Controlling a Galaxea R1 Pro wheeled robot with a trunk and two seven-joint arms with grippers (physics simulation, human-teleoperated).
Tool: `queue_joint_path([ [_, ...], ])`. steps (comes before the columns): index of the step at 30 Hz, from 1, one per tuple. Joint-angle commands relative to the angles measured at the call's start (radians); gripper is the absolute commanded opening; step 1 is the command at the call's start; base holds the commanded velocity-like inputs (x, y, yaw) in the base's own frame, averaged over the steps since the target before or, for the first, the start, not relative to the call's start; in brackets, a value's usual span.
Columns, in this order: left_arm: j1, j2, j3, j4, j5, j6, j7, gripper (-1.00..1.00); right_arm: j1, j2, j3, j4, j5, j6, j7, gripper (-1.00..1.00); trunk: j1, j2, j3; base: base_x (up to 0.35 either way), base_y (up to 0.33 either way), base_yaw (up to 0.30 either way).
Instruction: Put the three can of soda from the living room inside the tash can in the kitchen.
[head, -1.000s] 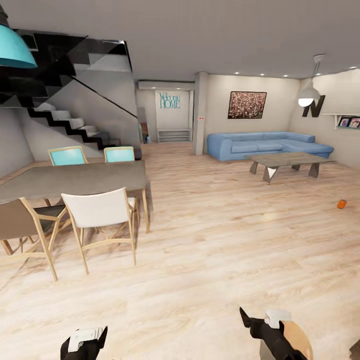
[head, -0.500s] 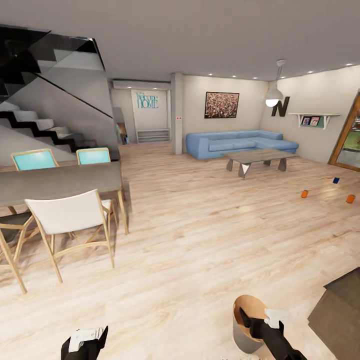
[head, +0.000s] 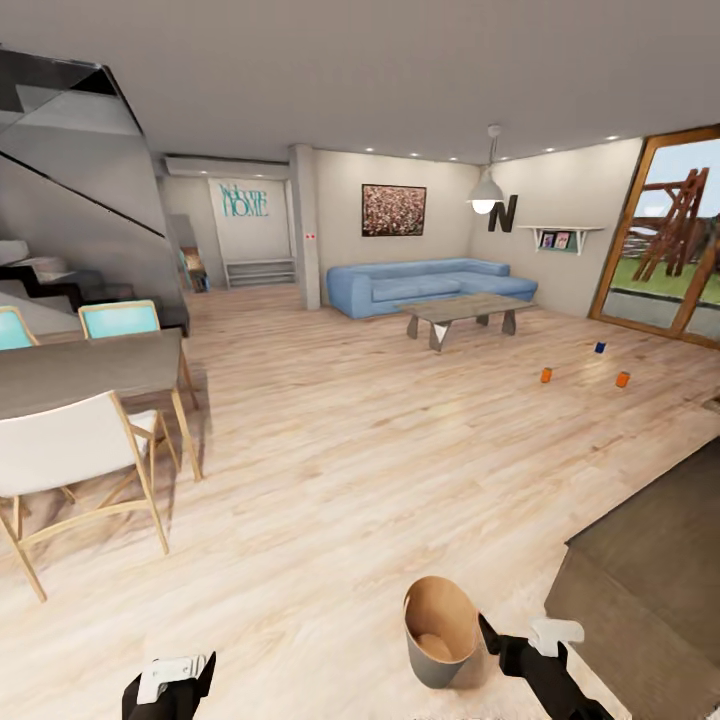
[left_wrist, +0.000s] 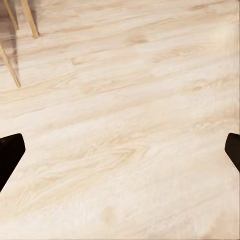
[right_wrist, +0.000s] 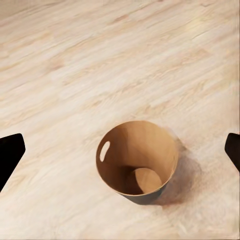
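Now the view has swung right across the living room: the sofa (head: 425, 285) slid leftward, and the bin (head: 440, 644) shows whole on the floor before the right hand (head: 520, 643). All three cans (head: 546, 375) stand far off, untouched. Both hands, left (head: 170, 680) included, hang spread, empty.

Matt pale wood-plank floor (head: 400, 450); smooth tan-lined bin (head: 440, 640).
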Motion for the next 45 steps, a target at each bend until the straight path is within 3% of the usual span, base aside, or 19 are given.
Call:
queue_joint_path([
  [1,0.0,0.0,0.0,0.0,0.0,0.0,0.0,1.0,0.0,0.0,0.0,0.0,0.0,-0.001,0.0,1.0,0.0,0.0,0.0,0.0,-0.119,-0.16],
  [8,-0.002,-0.002,0.0,0.001,0.0,0.001,-0.002,1.0,0.0,-0.001,0.002,0.004,0.003,0.008,-0.002,1.0,0.0,0.0,0.0,0.024,0.052,-0.061],
  [20,-0.002,-0.001,0.0,0.001,0.001,0.003,-0.004,1.0,0.0,0.0,0.001,0.005,-0.001,0.007,-0.001,1.0,0.0,0.0,0.001,0.112,0.289,-0.013],
  [32,-0.002,-0.002,-0.001,0.023,0.001,0.002,-0.006,1.0,0.0,-0.003,-0.003,0.005,-0.002,0.009,0.0,1.0,0.0,0.0,0.011,0.138,0.307,-0.184],
  [45,-0.002,-0.002,-0.003,0.043,0.003,0.001,-0.006,1.0,0.0,-0.001,-0.017,0.005,-0.001,0.01,0.093,1.0,0.0,0.0,0.023,0.206,0.278,-0.219],
])
